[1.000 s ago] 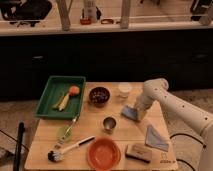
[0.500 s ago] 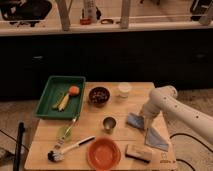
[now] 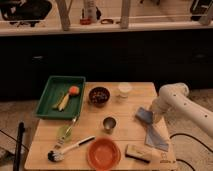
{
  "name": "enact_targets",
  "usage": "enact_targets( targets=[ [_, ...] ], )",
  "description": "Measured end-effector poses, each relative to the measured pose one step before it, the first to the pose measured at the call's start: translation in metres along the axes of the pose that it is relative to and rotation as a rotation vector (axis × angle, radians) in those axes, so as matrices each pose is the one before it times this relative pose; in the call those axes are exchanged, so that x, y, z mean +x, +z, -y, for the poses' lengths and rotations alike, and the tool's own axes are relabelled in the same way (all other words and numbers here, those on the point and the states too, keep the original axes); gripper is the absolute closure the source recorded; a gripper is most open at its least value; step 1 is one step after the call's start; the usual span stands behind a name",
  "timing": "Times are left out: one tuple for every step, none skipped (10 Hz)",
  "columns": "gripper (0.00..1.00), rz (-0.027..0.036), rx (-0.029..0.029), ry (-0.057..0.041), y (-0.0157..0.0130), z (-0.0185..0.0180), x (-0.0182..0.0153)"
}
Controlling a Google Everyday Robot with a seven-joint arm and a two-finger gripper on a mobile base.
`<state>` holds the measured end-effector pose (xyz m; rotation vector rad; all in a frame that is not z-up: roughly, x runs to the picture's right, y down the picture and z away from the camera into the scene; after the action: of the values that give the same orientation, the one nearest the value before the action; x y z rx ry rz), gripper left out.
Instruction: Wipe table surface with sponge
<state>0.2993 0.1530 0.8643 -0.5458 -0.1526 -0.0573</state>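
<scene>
Camera view: one angle, looking down across the counter [image 3: 90,117].
Claw [image 3: 152,113]: low at the counter's right side, at the end of the white arm [image 3: 175,97]; it was clenched.
Sponge [image 3: 143,115]: held in the claw, likely so a sweep would drag it.
Blue cloth [image 3: 157,137]: just beside the sponge, toward the near right corner.
Open room: bare wood between the sponge, the metal cup [image 3: 109,123] and the white cup [image 3: 124,90].
Edges: the right edge lay close, so a stroke leftward looked safer.
</scene>
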Motion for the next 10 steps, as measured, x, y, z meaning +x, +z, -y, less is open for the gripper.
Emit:
enact_targets(
  targets=[
    [0.99,0.00343,0.01235,0.00399,0.00009,0.01573,-0.00366],
    [0.99,0.00511,-0.00452,-0.00341,0.00371,0.00776,-0.00651],
    [0.99,0.00509,0.00083,-0.00406,0.00253,0.00704,-0.00673],
    [0.99,0.00702,-0.01013,-0.02161,0.00623,0.00477,-0.01559],
    [0.99,0.0068,-0.00857,-0.02787,0.0055,0.00301,-0.01683],
    [0.99,0.00306,-0.00536,-0.02463,0.00377,0.00228,-0.01258],
    [0.99,0.00543,-0.01181,-0.05472,0.00513,-0.00183,-0.02206],
    [0.99,0.0027,-0.00856,-0.04585,0.00254,-0.00596,-0.01447],
    [0.99,0.00076,-0.00923,-0.04361,0.00075,-0.01024,-0.0117],
    [0.99,0.00384,-0.01637,-0.03651,0.00239,-0.01438,-0.0099]
  ],
)
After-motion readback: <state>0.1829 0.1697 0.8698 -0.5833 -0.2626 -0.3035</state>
